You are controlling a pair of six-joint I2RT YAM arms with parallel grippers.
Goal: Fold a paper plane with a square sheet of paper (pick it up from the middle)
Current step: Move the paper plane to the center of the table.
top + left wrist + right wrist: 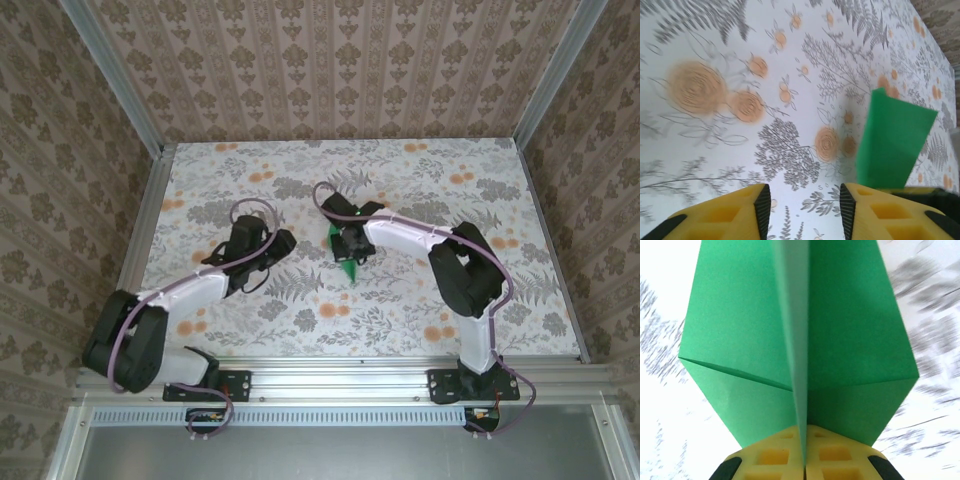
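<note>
The square sheet of paper is bright green and folded into a pointed paper plane (pixel 348 266) with a centre crease, near the middle of the table. My right gripper (pixel 351 244) is shut on its centre fold. In the right wrist view the wings (pixel 740 330) spread to both sides above the closed yellow fingers of the right gripper (pixel 805 432). My left gripper (pixel 283 243) sits a little to the left of the plane and is open. In its wrist view the left gripper (pixel 802 200) has only tablecloth between its fingers, and the green paper (pixel 892 140) stands off to the right.
The table (pixel 420 170) is covered with a floral cloth. Aluminium rails (pixel 150 190) run along its left and right sides, and wallpapered walls close in the back and both sides. The front rail (pixel 330 372) carries both arm bases.
</note>
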